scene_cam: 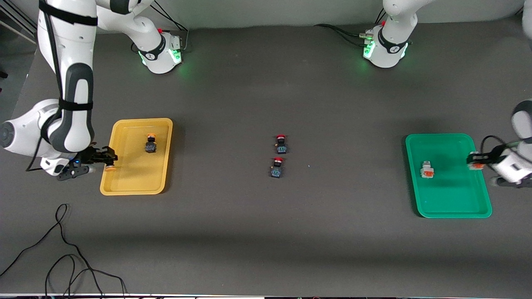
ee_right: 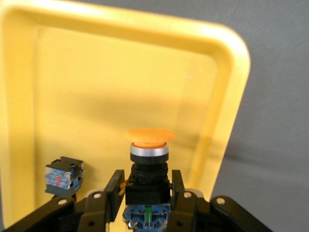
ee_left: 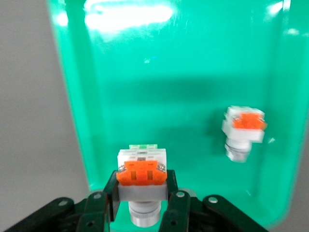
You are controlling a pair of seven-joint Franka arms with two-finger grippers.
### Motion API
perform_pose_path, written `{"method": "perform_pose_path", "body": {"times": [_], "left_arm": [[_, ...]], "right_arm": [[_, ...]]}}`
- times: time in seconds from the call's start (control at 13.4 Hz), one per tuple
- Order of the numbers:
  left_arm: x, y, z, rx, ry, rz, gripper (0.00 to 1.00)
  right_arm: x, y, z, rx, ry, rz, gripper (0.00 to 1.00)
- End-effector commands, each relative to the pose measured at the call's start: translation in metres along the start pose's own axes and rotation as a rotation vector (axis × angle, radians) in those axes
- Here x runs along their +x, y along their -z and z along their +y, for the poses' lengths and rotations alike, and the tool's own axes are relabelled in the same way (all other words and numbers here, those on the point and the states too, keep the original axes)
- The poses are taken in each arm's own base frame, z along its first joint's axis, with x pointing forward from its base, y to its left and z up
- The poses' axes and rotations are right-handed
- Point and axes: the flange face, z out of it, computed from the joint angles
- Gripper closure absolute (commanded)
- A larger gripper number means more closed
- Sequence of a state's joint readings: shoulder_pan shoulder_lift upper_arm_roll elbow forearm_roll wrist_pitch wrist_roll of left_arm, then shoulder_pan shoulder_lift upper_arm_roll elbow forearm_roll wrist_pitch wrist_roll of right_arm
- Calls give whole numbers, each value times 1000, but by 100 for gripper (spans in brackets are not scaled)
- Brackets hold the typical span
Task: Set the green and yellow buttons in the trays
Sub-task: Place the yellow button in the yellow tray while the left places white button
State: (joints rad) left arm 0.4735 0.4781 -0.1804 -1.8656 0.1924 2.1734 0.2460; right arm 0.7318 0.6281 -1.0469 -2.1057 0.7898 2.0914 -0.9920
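**Buttons over both trays, ready to set down**

Yellow-capped button (ee_right: 148, 145) sits clamped in the right gripper (scene_cam: 109, 161), over the yellow tray (scene_cam: 109, 189) rim at the right arm's end of the table. White-bodied button (ee_left: 141, 171) is pinched by the left gripper (scene_cam: 476, 160) over the green tray (scene_cam: 453, 214) rim at the left arm's end.

Best to move each inward past the rim, lower, then release. Each tray already holds one button but has bare floor; the red-capped switches (scene_cam: 279, 155) sit mid-table, close together.
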Motion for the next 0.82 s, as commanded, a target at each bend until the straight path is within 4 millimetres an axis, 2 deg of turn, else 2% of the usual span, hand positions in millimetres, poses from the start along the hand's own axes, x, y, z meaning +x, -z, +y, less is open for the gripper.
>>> {"method": "perform_pose_path", "body": {"times": [0.0, 0.07, 0.15, 0.22, 0.3, 0.37, 0.45, 0.52, 0.75], "left_arm": [[8, -38, -4, 23, -28, 23, 97], [10, -42, -4, 28, -37, 24, 87], [11, -35, -6, 33, -43, 21, 39], [12, -23, -7, 37, -52, 16, 11], [13, -6, -11, 41, -55, -4, 0], [13, 20, -17, 43, -48, -32, 0], [11, 48, -21, 43, -48, -64, 0], [9, 81, -24, 40, -58, -67, 0], [-10, 174, -27, 5, -28, -74, 0]], "right_arm": [[2, -18, 5, 11, 18, 16, 100], [2, -21, 5, 10, 15, 12, 100], [2, -25, 4, 16, 10, 10, 100], [3, -28, 1, 25, 9, 11, 100], [4, -29, 0, 25, 10, 9, 100], [4, -31, 0, 24, 4, 6, 70], [4, -31, 0, 25, 3, 6, 33], [4, -30, -1, 29, 5, 8, 29], [8, -16, -1, 35, 6, 31, 29]]}}
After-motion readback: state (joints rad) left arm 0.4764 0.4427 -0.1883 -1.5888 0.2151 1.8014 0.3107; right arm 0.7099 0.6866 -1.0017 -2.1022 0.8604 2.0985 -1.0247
